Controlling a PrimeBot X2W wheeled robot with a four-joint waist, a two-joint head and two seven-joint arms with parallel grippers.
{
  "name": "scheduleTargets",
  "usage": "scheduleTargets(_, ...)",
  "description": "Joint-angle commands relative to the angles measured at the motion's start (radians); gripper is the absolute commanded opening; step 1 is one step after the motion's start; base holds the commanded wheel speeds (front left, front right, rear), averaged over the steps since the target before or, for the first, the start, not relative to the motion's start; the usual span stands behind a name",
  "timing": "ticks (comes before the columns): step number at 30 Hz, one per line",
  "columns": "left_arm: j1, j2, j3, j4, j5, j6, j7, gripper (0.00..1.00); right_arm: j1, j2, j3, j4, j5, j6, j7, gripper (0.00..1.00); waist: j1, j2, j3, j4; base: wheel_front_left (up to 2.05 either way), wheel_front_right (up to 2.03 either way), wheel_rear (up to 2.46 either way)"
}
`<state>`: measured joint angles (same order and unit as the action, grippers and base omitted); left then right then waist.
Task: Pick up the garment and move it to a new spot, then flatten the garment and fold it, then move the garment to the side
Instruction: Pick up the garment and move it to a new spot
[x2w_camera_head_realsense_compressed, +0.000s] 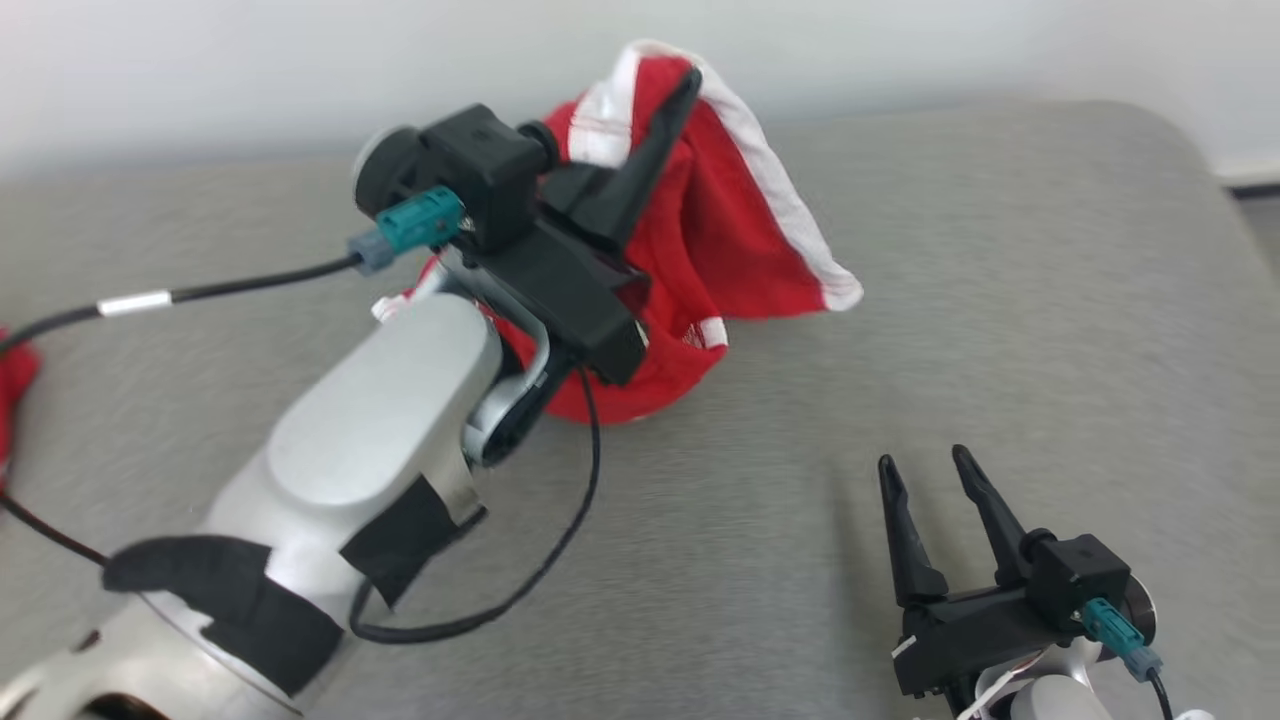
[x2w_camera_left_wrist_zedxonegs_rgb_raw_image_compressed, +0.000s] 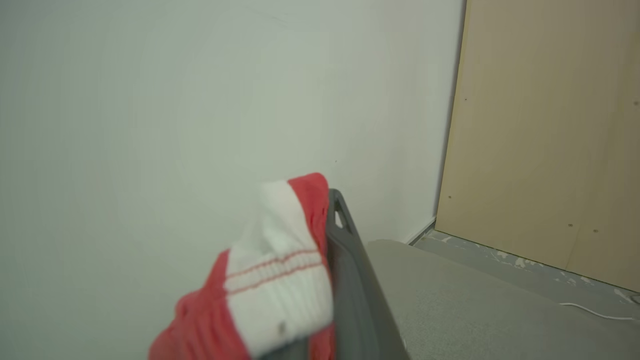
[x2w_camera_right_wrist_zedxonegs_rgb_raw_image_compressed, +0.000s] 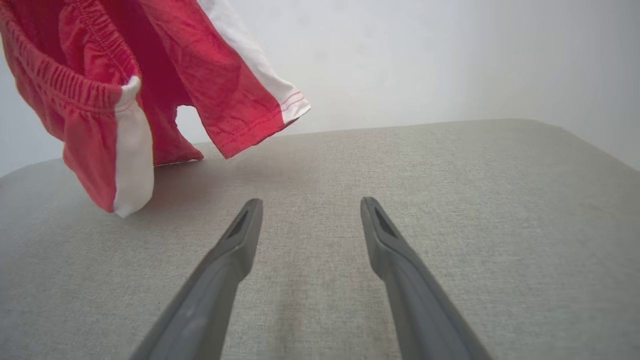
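Left arm reaches forward and up over the worktop (x2w_camera_head_realsense_compressed: 1000, 300), pale forearm angled steeply, wrist cocked so the left gripper (x2w_camera_head_realsense_compressed: 680, 95) points up toward the worktop's far edge. Its jaws are pinched on a white hem band of the garment (x2w_camera_head_realsense_compressed: 720, 230). I see one dark finger lying along the cloth, the other buried behind it. A black cable (x2w_camera_head_realsense_compressed: 560, 560) loops off the wrist from a teal plug.

Right arm sits low at the worktop's near edge. The right gripper (x2w_camera_head_realsense_compressed: 923, 460) is just above the surface, jaws spread with nothing between them, fingers aimed at the far edge.

Garment: red shorts, thin crumpled fabric, gathered elastic waistband, broad white side stripes with red stitching at the hems. It hangs bunched from the left jaws above the worktop's far half, one leg flaring sideways. I cannot tell whether the lowest fold brushes the surface. It is well apart from the right jaws, farther across the worktop and higher.

Worktop: grey woven cover, matte, rounded corners. Plain pale wall (x2w_camera_left_wrist_zedxonegs_rgb_raw_image_compressed: 150, 100) behind its far edge.
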<state>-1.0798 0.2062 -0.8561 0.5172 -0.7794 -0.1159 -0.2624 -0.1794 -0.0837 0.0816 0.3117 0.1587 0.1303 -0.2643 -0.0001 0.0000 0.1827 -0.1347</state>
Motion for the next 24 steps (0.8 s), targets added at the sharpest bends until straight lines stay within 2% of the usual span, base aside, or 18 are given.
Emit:
scheduleTargets(1,0.034,-0.005,0.016,0.01,0.011,-0.006,-0.003,0.0,0.014,0.005,-0.004,-0.001,-0.001,0.001,0.0,1.0,0.0001,0.0,-0.017,-0.124,0.0,0.0,0.0)
scheduleTargets(7,0.179,-0.027,0.047,0.082,0.018,-0.014,-0.003,0.0,0.021,0.011,-0.021,-0.006,-0.001,0.001,0.0,1.0,0.0001,0.0,-0.004,-0.147,0.0,0.0,0.0)
scheduleTargets(17,0.396,0.026,0.082,0.219,-0.005,-0.014,-0.003,0.0,0.009,0.008,-0.032,-0.006,-0.013,0.001,0.0,1.0,0.0001,0.0,-0.013,-0.099,0.0,0.0,0.0)
scheduleTargets(23,0.497,0.06,0.155,0.25,-0.011,-0.014,-0.004,0.0,0.025,0.009,-0.023,-0.003,-0.014,0.001,0.0,1.0,0.0001,0.0,-0.054,-0.059,0.0,0.0,0.0)
scheduleTargets(24,0.511,0.063,0.181,0.247,-0.003,-0.014,-0.004,0.38,0.028,0.009,-0.02,-0.002,-0.012,0.001,0.0,1.0,0.0001,0.0,-0.061,-0.055,0.0,0.0,0.0)
